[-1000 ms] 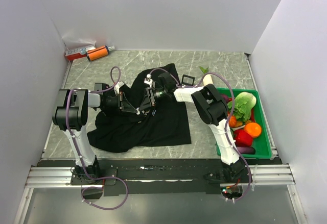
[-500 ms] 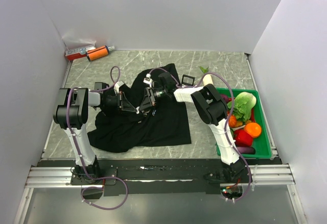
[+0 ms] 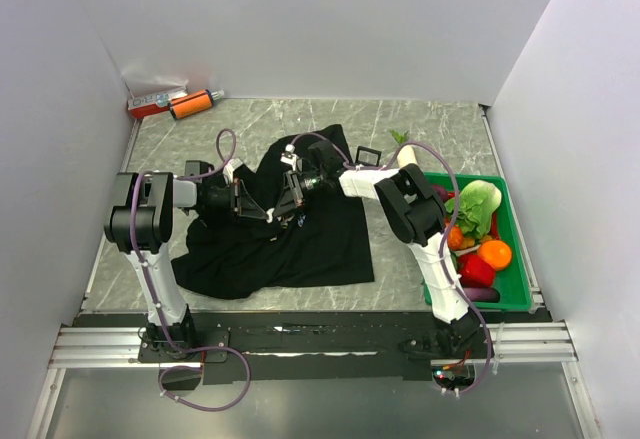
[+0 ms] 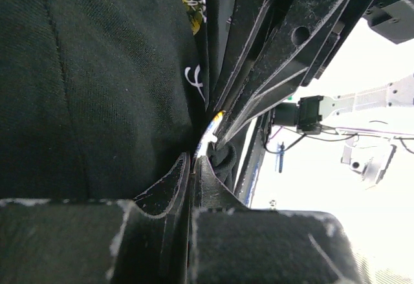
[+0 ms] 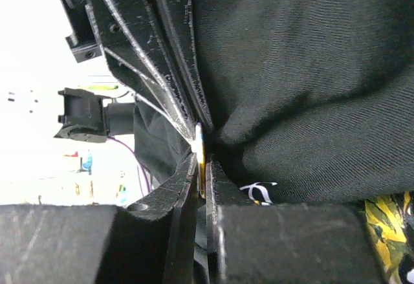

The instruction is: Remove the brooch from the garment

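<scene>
1. Closest in, between the fingertips of your right gripper, sits the brooch, a tiny yellowish-gold piece seen edge-on as a thin sliver. The jaws stand almost together and grasp its edge, which puts that arm in place to draw the piece away.
2. Just past those tips, the garment, a large black cotton T-shirt, bunches into a tight fold that meets the brooch. A scrap of its white and yellow print shows below and to the right of the fingers.
3. Directly opposite, tip to tip, your left gripper is clenched on the other end of the brooch. I judge it holds the brooch itself while the right gripper works at it.
4. From the left wrist, a gold glint shows just ahead of the tips, where the right fingers come in.
5. Farther out, the shirt lies rumpled on the grey marbled table top, spreading from both grippers toward the arm bases.
6. Well behind the right gripper, past its arm, a green plastic tray of vegetables plays no part in this.
</scene>
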{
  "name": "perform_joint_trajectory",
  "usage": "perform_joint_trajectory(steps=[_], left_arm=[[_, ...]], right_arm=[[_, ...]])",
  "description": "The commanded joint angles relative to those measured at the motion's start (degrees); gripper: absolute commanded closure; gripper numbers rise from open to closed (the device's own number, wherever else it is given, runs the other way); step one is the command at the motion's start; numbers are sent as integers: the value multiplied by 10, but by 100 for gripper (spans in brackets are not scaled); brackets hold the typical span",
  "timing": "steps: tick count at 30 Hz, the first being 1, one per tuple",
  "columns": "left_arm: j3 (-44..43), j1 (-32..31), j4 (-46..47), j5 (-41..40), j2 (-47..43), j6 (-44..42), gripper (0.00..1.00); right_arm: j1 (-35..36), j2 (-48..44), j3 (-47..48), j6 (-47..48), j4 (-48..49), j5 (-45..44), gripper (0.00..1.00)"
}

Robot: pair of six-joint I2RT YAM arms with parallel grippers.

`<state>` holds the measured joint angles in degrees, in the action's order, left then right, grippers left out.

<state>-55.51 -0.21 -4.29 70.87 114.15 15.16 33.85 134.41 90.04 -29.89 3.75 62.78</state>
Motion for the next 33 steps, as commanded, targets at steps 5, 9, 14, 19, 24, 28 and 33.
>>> perform_joint_trajectory(steps=[5,9,14,19,24,28,33], left_arm=[[-14,-22,-12,39,-52,-44,99],[-11,-35,-10,31,-65,-51,99],[6,-37,20,2,-89,-34,99],[15,-32,31,-17,-89,-22,99],[15,-31,22,-13,-92,-35,99],[10,-30,7,-15,-89,-47,99],[14,-30,12,-17,-89,-48,99]], right_arm=[[35,7,61,96,-166,-162,100],[44,0,71,103,-214,-211,100],[40,-20,65,112,-229,-230,66],[14,-56,1,98,-100,-60,43],[-8,-69,-44,69,-20,44,39],[-9,-73,-56,47,35,101,37],[-9,-80,-58,58,41,114,37]])
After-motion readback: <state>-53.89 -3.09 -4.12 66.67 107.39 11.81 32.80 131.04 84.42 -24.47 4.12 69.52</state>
